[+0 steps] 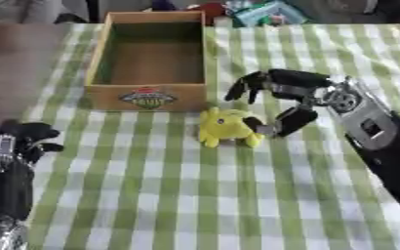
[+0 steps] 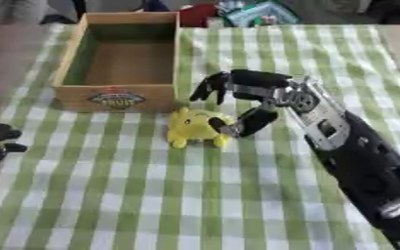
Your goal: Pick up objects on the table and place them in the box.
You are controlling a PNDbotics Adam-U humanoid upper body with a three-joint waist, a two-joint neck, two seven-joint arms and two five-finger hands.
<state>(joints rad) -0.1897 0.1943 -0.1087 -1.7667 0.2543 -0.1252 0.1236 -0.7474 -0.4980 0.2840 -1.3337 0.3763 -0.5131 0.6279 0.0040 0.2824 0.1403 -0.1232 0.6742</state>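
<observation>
A yellow plush toy (image 1: 223, 127) lies on the green-and-white checked tablecloth (image 1: 195, 195), just in front of the box's right corner. The wooden box (image 1: 152, 58) stands open-topped at the back left, and its inside looks bare. My right hand (image 1: 280, 93) reaches in from the right and hovers beside the toy. Its fingers hang spread over the toy's far side while the thumb (image 2: 253, 121) touches the toy's right edge; they are not closed round it. At the lower left edge my left hand (image 1: 24, 139) rests with its fingers curled, holding nothing.
Several colourful things (image 1: 254, 12) sit beyond the table's far edge, behind the box. Bare brown tabletop (image 1: 15, 63) shows to the left of the cloth. The cloth stretches open in front of the toy.
</observation>
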